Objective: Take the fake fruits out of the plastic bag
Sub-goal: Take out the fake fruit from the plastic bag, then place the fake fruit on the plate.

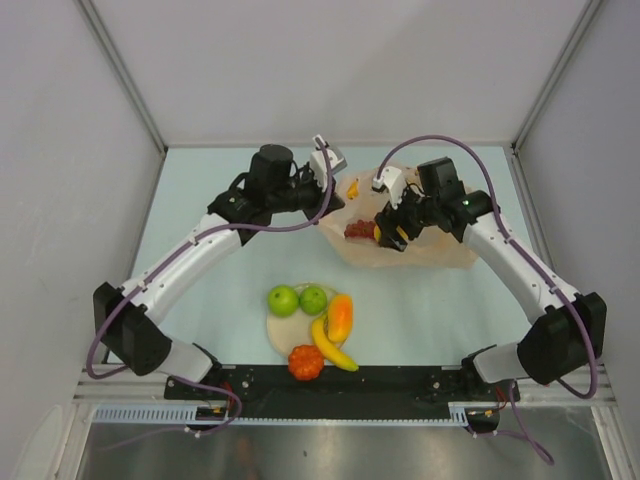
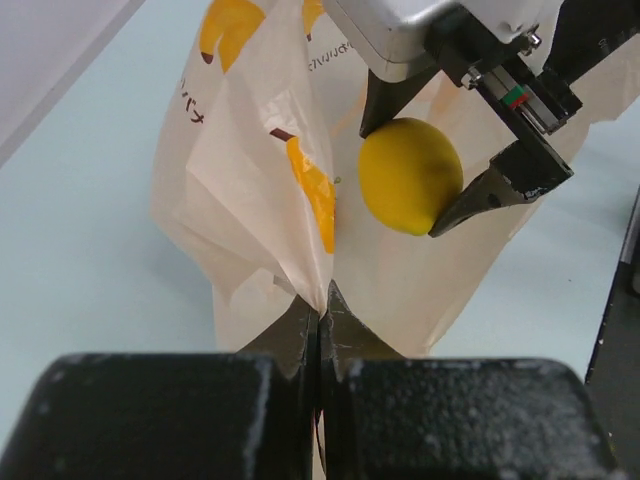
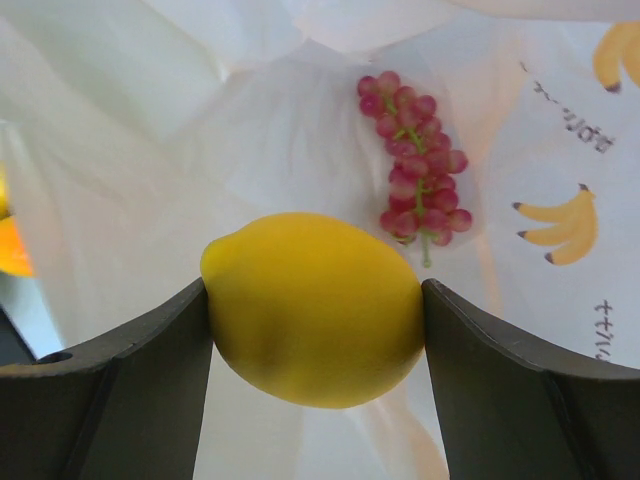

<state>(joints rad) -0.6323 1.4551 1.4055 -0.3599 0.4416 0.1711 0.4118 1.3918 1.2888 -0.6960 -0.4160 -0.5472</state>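
Note:
The peach-pink plastic bag lies at the back right of the table. My left gripper is shut on a fold of the bag and holds it up. My right gripper is shut on the yellow lemon, held over the bag's mouth; the lemon also shows in the left wrist view. The dark red grape bunch lies inside the bag and also shows from above. Two green apples, the mango and the banana rest on the beige plate; the red-orange tomato-like piece lies off its front edge, at the black rail.
The plate stands near the front edge, between the arm bases. White walls close in the table on the left, right and back. The black rail runs along the front edge.

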